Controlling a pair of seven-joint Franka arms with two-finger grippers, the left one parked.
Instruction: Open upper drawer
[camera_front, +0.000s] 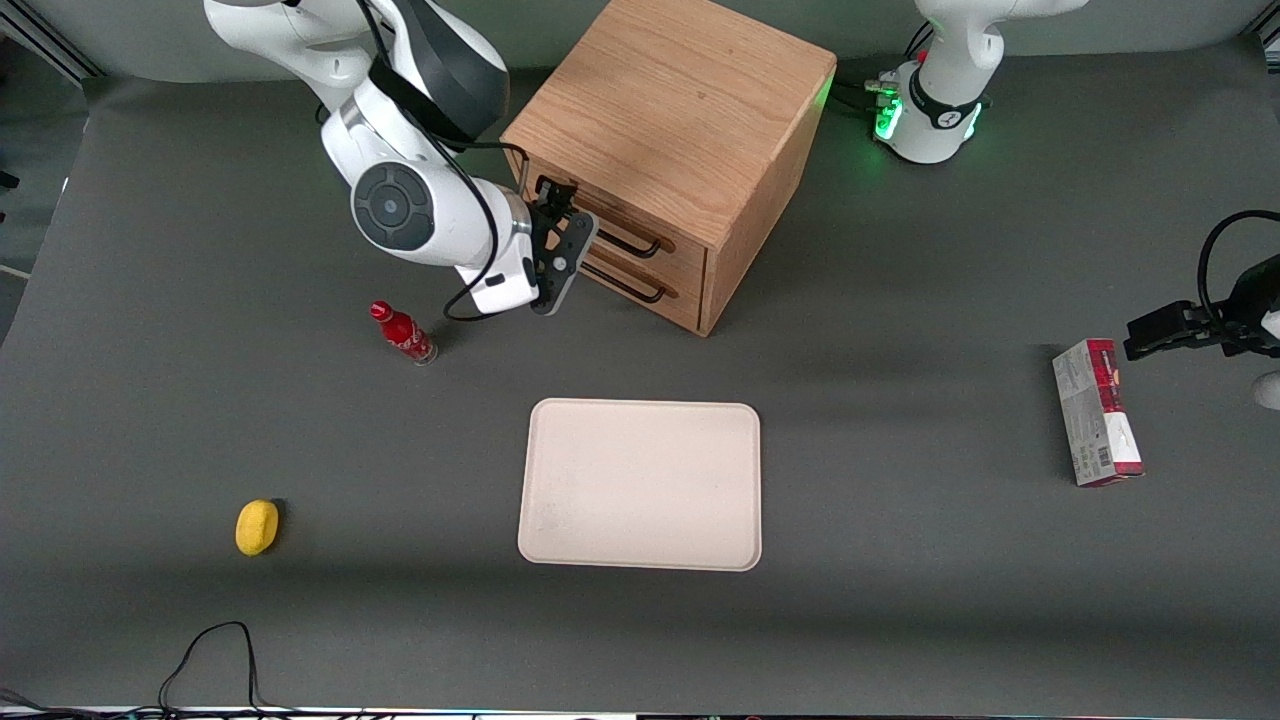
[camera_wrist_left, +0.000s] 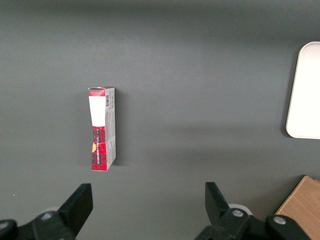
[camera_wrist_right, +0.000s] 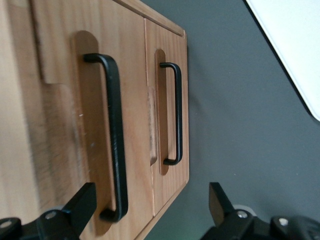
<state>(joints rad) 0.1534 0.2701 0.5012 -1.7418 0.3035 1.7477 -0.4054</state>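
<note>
The wooden cabinet (camera_front: 680, 110) stands at the back of the table with both drawers shut. The upper drawer (camera_front: 655, 232) has a thin black bar handle (camera_front: 628, 241); the lower drawer (camera_front: 650, 290) sits right under it. My right gripper (camera_front: 568, 222) is open and empty, right in front of the upper drawer, at the end of its handle toward the working arm. In the right wrist view the upper drawer (camera_wrist_right: 135, 100) and its handle (camera_wrist_right: 116, 140) are close. The gripper (camera_wrist_right: 150, 212) straddles the handle's end without touching it. The lower drawer's handle (camera_wrist_right: 176, 115) is beside it.
A red bottle (camera_front: 403, 333) stands near my arm, nearer the front camera. A cream tray (camera_front: 640, 484) lies mid-table. A yellow lemon (camera_front: 257, 526) lies toward the working arm's end. A red and white box (camera_front: 1097, 412) lies toward the parked arm's end and also shows in the left wrist view (camera_wrist_left: 102, 129).
</note>
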